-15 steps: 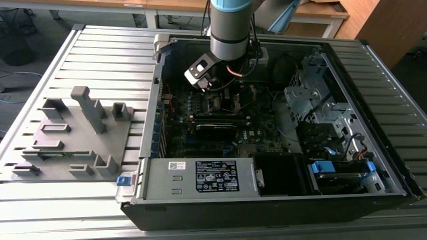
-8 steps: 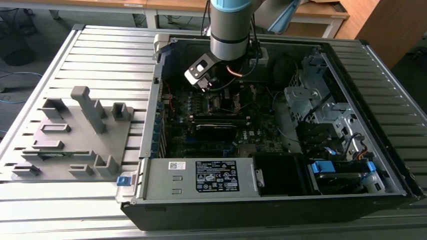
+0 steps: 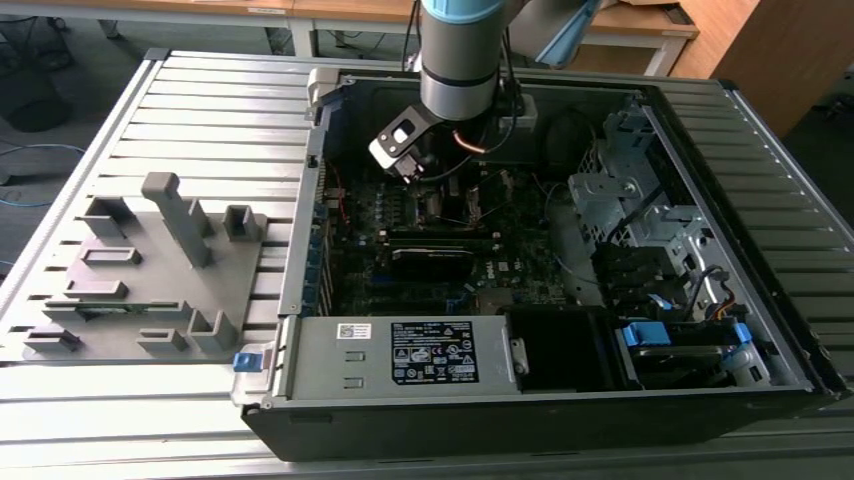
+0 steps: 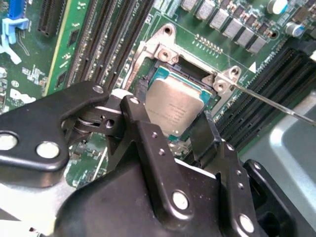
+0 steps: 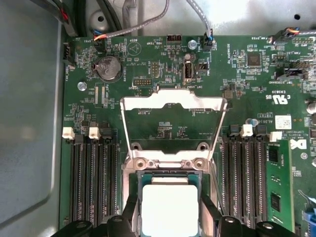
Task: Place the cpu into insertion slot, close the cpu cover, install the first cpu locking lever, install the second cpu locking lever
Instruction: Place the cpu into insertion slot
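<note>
You are in a lab or workshop: an open computer case (image 3: 534,425) lies on a ribbed metal table (image 3: 200,110), with wooden desks (image 3: 360,10) along the frame's top.

Bright, even light on the desk (image 3: 200,110); the case (image 3: 467,425) is dark inside; glare whitens the cpu (image 5: 169,207).

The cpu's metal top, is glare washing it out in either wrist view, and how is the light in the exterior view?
First wrist view: the cpu top is blown out to near white, and the raised cpu cover glares too; second wrist view: the cpu reads grey with a soft sheen; exterior view: the computer case lies dark inside while the ribbed table is brightly lit.
</note>
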Controlling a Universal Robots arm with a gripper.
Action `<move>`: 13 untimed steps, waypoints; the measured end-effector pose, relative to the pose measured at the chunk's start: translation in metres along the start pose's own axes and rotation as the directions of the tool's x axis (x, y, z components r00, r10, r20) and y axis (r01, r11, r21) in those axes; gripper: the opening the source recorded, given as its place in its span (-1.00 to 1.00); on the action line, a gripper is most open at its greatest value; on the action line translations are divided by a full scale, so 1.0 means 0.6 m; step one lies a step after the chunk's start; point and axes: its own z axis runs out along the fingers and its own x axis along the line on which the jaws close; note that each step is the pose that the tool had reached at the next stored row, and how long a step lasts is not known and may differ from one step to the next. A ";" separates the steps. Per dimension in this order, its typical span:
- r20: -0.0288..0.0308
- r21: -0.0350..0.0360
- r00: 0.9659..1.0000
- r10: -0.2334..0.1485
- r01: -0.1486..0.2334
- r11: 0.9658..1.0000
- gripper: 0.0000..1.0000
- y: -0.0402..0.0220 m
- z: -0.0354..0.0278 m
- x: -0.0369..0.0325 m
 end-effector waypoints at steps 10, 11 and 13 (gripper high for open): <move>0.000 0.000 1.000 0.000 0.000 1.000 0.22 0.001 -0.024 0.001; 0.000 0.000 1.000 0.000 0.000 1.000 0.22 0.001 -0.024 0.001; 0.000 0.000 1.000 0.000 0.000 1.000 0.22 0.001 -0.024 0.001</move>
